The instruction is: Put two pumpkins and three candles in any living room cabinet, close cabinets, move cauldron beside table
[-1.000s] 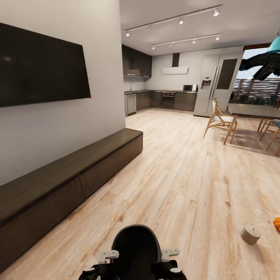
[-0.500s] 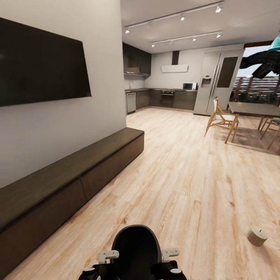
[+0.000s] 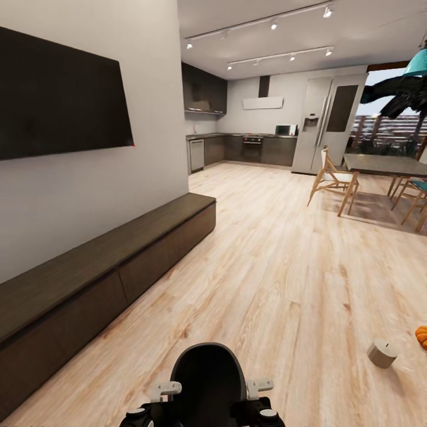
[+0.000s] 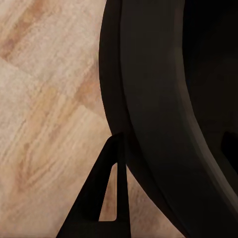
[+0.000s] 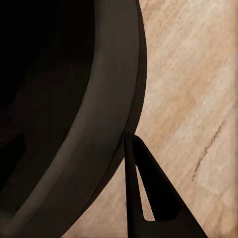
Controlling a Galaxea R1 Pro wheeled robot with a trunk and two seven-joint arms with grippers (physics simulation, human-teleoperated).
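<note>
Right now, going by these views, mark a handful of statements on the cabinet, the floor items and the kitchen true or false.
1. The long, low dark-brown wood cabinet has its front panels shut. True.
2. A beige cylindrical candle stands on the cabinet top. False: it is on the pale wood floor.
3. An orange pumpkin sits at the picture's right edge, beside the candle. True.
4. The black wall-mounted television hangs above the cabinet. True.
5. The tall silver fridge stands open. False: its doors are closed.
</note>
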